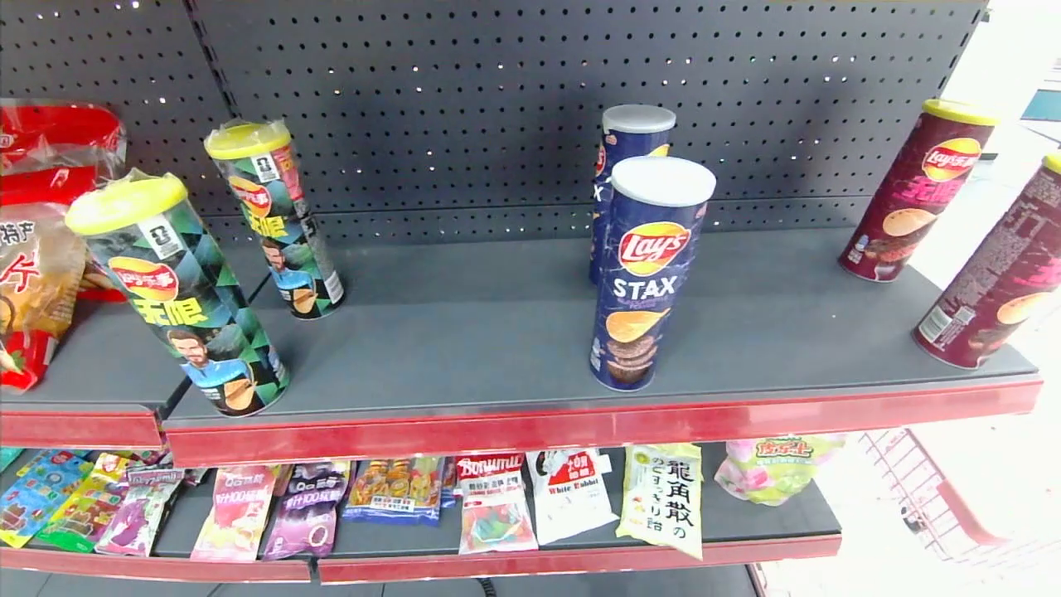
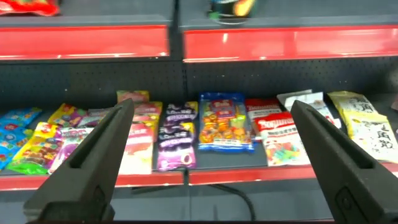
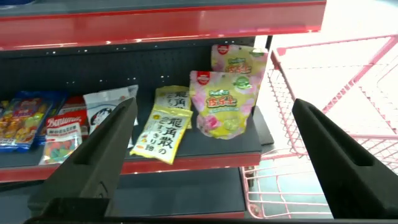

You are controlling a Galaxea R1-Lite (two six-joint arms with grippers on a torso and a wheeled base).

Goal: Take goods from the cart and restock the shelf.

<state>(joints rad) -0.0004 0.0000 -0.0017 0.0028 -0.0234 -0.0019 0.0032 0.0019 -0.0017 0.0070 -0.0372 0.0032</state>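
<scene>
Your left gripper (image 2: 211, 104) is spread wide, with nothing between its fingers (image 2: 93, 162). Beyond them lies the lower shelf (image 2: 280, 176) with its row of flat candy bags (image 2: 226, 121). Your right gripper (image 3: 214, 102) is equally wide and empty. It faces the end of that shelf, where two green-and-pink bags (image 3: 225, 106) sit one behind the other beside yellow-white packets (image 3: 163, 130). The pink wire cart (image 3: 348, 81) stands just past that shelf end; you cannot tell what it holds.

In the head view the cart is at 4 o'clock, below the upper shelf (image 1: 497, 332). On that shelf two blue chip cans (image 1: 646, 274) stand upright just right of centre, the second close behind the first toward 12 o'clock. Two green cans (image 1: 178, 294) with yellow lids stand between 9 and 10 o'clock, well apart from the blue pair. Two maroon cans (image 1: 912, 191) stand between 2 and 3 o'clock, the nearer one at the shelf's front edge. Red and tan snack bags (image 1: 41, 249) sit at the far 9 o'clock edge.
</scene>
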